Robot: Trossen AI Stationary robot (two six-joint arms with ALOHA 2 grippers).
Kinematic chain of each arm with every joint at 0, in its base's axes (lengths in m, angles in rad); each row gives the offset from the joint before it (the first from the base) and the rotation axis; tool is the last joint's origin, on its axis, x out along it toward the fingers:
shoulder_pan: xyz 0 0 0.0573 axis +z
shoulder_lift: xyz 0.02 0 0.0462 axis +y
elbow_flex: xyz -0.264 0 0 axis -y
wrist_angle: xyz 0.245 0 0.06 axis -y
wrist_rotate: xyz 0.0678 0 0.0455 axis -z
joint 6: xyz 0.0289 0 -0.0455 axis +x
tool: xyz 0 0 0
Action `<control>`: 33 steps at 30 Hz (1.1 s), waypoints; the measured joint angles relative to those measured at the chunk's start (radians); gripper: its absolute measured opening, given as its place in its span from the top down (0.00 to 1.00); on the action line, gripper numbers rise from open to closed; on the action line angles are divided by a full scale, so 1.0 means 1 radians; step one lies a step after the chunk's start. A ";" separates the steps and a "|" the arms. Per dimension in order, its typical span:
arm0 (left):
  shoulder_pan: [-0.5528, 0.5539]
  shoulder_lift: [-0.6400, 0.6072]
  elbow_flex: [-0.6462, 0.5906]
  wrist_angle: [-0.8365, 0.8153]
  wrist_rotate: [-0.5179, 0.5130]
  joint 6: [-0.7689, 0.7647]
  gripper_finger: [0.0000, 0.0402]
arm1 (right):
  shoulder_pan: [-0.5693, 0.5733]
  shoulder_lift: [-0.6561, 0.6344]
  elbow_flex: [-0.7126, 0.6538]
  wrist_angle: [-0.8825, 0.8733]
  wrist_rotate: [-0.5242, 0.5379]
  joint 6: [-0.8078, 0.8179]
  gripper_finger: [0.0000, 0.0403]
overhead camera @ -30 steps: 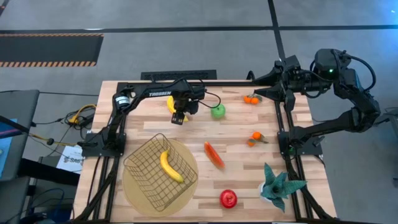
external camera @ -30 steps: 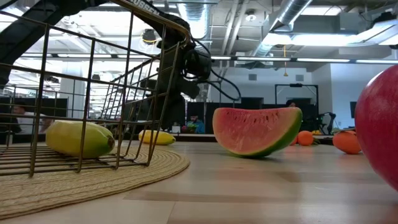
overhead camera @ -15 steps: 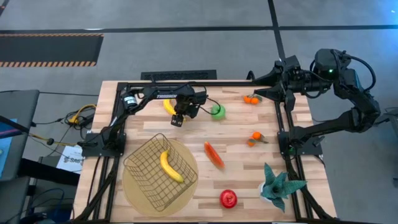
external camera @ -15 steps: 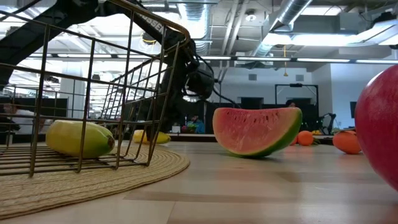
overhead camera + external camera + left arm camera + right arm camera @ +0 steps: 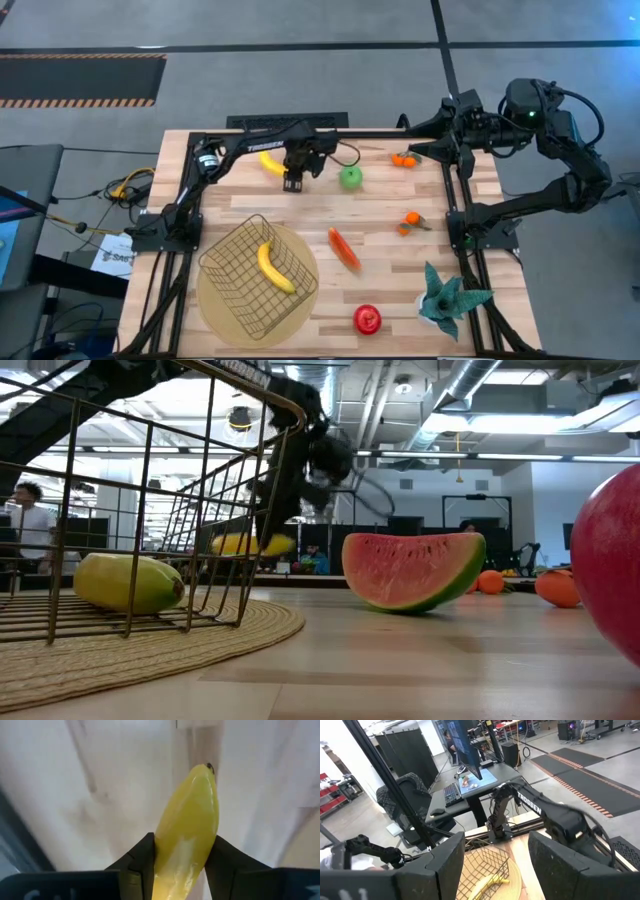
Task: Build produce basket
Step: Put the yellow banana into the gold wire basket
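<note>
My left gripper is over the far middle of the table, shut on a yellow banana, which also shows in the low view as a banana raised above the wood. The dark wire basket stands on a round tan mat near the left front, with a second banana lying in it. On the table lie a green apple, a red-orange wedge slice, a few small oranges and a shiny red fruit. My right gripper is open, held high at the far right. My left gripper pinches the banana's body between its two fingers, which lie across it. The banana's dark-tipped end sticks out beyond the fingers. It is lifted clear of the table.
A teal spiky plant stands at the right front corner. The arms' dark frames run along the left and right table edges. Bare wood lies between the basket and the wedge slice. A person shows in the room behind the table.
My left gripper, shut on the banana, has risen and drawn it up off the table; in the low view the banana stands clearly higher than a second ago. The gripper has also shifted slightly toward the far edge.
</note>
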 joint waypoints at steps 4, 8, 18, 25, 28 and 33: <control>-0.022 -0.048 0.129 -0.036 0.051 -0.041 0.74 | -0.001 0.000 0.000 -0.001 0.001 -0.001 0.41; -0.058 -0.133 0.237 -0.062 0.053 -0.077 0.74 | -0.016 0.000 0.000 -0.001 0.003 -0.003 0.41; -0.219 -0.475 0.237 -0.089 0.050 -0.275 0.74 | -0.083 0.005 0.000 -0.024 0.003 -0.026 0.44; -0.400 -0.685 0.111 -0.088 0.094 -0.495 0.74 | -0.113 0.025 0.001 -0.025 0.003 -0.026 0.47; -0.483 -0.745 0.009 -0.087 0.058 -0.636 0.74 | -0.115 0.041 0.002 -0.015 0.003 -0.013 0.47; -0.631 -0.797 -0.187 -0.089 -0.004 -0.951 0.74 | -0.106 0.083 0.001 -0.011 0.003 0.052 0.47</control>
